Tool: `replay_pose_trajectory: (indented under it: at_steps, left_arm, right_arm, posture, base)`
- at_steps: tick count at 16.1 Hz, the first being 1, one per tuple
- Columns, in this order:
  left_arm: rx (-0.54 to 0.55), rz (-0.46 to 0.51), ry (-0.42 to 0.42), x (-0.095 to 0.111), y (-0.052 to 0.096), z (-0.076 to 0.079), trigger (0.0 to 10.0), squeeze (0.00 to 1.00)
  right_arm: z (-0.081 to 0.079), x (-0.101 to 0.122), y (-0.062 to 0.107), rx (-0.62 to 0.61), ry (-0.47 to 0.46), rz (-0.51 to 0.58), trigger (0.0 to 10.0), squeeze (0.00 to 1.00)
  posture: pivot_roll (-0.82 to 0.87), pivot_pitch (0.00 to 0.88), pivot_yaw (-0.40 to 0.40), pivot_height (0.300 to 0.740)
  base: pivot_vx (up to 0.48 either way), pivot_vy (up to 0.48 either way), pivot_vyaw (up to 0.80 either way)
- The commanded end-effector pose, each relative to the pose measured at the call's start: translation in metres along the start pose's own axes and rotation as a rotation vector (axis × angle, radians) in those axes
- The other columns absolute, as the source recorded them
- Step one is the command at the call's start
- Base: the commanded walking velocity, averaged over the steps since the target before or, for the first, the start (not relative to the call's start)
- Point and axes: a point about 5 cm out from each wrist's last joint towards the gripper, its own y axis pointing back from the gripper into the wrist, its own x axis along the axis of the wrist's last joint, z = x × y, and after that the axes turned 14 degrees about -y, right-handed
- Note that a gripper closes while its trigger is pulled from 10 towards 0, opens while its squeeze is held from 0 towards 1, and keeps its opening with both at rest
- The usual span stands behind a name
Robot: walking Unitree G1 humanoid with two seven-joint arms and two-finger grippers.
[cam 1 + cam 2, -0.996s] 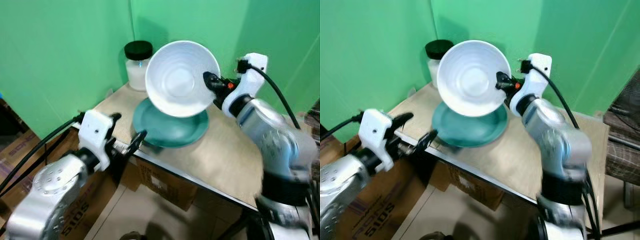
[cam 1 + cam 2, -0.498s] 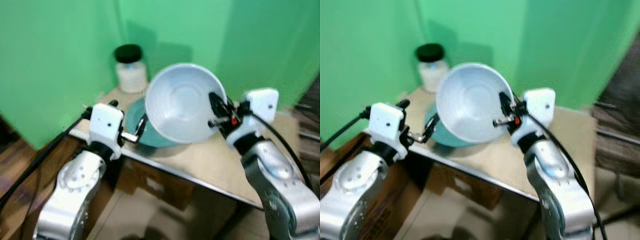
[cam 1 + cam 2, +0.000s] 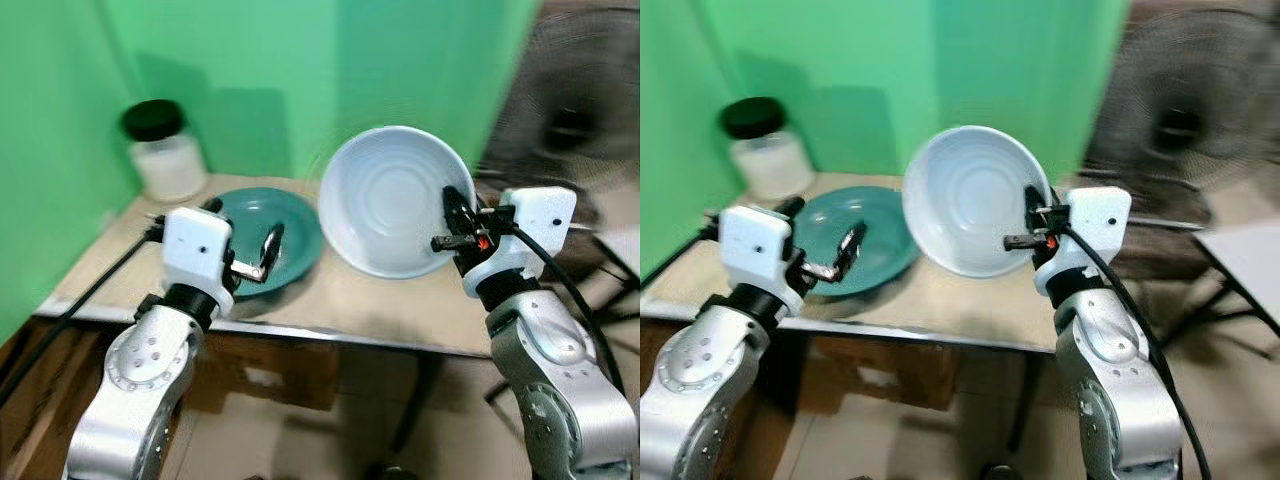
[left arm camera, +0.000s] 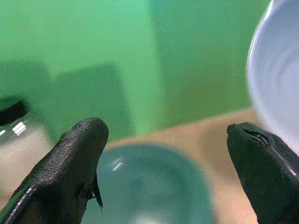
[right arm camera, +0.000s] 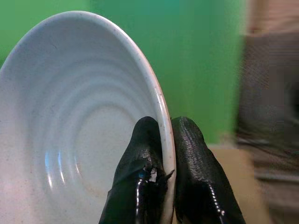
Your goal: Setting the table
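Note:
A pale blue-white bowl (image 3: 392, 200) is held up on edge above the wooden table (image 3: 390, 305), its inside facing me. My right gripper (image 3: 456, 215) is shut on the bowl's right rim; the right wrist view has the rim (image 5: 161, 121) pinched between both black fingers. A teal plate (image 3: 262, 238) lies flat on the table to the left of the bowl. My left gripper (image 3: 248, 240) hovers open well above the plate's near side, nothing between its fingers (image 4: 77, 154).
A glass jar with a black lid (image 3: 162, 150) stands at the table's back left against the green wall. A dark fan (image 3: 1185, 125) stands behind the table at the right. A cardboard box (image 3: 270, 370) sits under the table.
The camera has swung right, so the scene has shifted left. The bowl, still held, has moved off to the right of the teal plate. The left gripper now sits over the plate.

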Motion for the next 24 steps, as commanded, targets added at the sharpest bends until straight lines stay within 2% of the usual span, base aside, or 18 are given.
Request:
replay_pose_trajectory:
  at_steps: [1, 3, 4, 9, 18, 22, 24]
  left_arm:
    - [0.004, 0.034, 0.009, 0.006, 0.001, -0.003, 10.0, 0.03]
    - [0.046, -0.066, -0.024, -0.008, 0.002, -0.009, 10.0, 0.02]
    - [0.063, -0.085, -0.031, -0.012, 0.001, -0.012, 10.0, 0.02]
    - [0.087, -0.086, -0.013, -0.013, 0.0, -0.014, 10.0, 0.02]
    - [0.125, -0.123, 0.039, -0.02, 0.0, -0.012, 10.0, 0.01]
    - [0.122, -0.117, 0.067, -0.019, -0.002, -0.012, 10.0, 0.02]
    - [0.112, -0.111, 0.05, -0.018, -0.002, -0.012, 10.0, 0.02]
  right_arm:
    - [0.003, 0.006, 0.001, -0.01, -0.009, 0.022, 10.0, 0.0]
    - [0.004, 0.005, 0.004, -0.012, 0.004, 0.009, 10.0, 0.0]
    - [0.005, 0.003, 0.006, -0.012, 0.007, -0.014, 10.0, 0.0]
    - [0.001, 0.005, 0.004, 0.018, 0.069, -0.005, 10.0, 0.0]
    - [0.001, 0.005, 0.003, -0.015, 0.177, -0.01, 10.0, 0.0]
    - [-0.001, 0.004, 0.003, -0.013, 0.177, -0.014, 10.0, 0.0]
    - [0.0, 0.002, 0.003, -0.016, 0.172, -0.021, 10.0, 0.0]
  posture:
    - [-0.05, 0.034, 0.061, 0.74]
    - [-0.06, 0.038, 0.062, 0.74]
    - [-0.06, 0.038, 0.062, 0.74]
    - [-0.07, 0.041, 0.054, 0.74]
    - [-0.08, 0.044, 0.062, 0.74]
    - [-0.08, 0.04, 0.061, 0.74]
    - [-0.08, 0.032, 0.061, 0.74]
  base:
    - [0.0, 0.0, -0.79]
    - [0.0, 0.0, -0.79]
    - [0.0, 0.0, -0.79]
    - [0.0, 0.0, -0.8]
    - [0.0, 0.0, -0.8]
    - [0.0, 0.0, -0.8]
    - [0.0, 0.0, -0.8]
